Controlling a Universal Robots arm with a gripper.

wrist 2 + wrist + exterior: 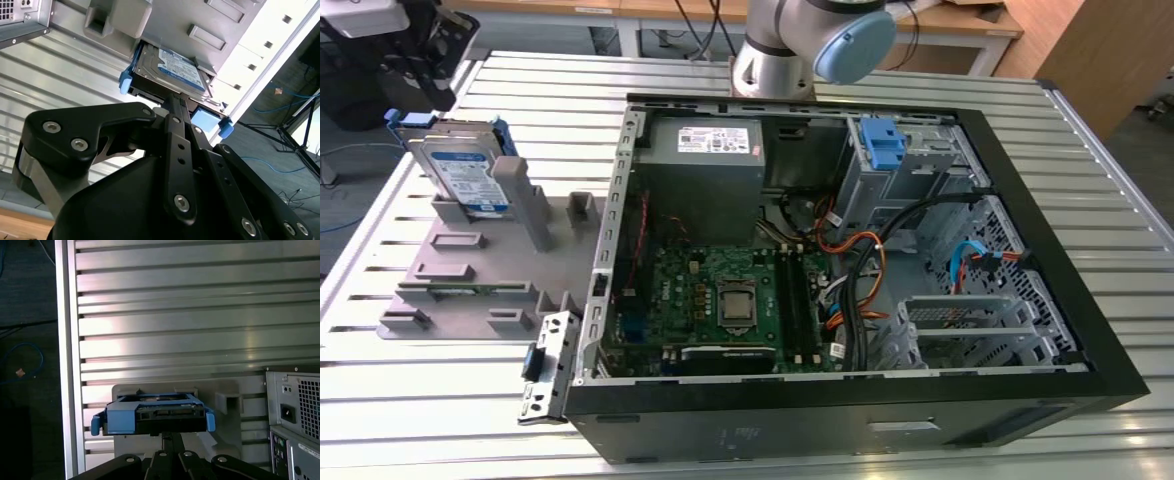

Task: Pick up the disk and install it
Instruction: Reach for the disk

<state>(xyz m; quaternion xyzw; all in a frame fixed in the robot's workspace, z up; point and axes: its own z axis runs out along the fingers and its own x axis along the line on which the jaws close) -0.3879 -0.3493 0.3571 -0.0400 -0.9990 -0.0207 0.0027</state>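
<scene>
The disk (460, 168) is a silver drive with a white and blue label in a blue carrier frame. It stands on edge in the grey holder (480, 260) on the exterior view's left, beside the open computer case. My gripper (416, 88) hangs just above the disk's upper end. In both wrist views the gripper's tip (172, 436) (172, 106) reaches the end edge of the disk (152, 415) (172, 70), which still rests against the holder (227, 397). The gripper does not have hold of the disk.
The open computer case (987, 400) fills the table's middle, with the grey power-supply box (707, 150), the motherboard (727, 300) and a metal drive cage with a blue latch tab (885, 145). My arm's base (781, 50) stands behind it. The slatted table's edge (67, 365) lies close to the holder.
</scene>
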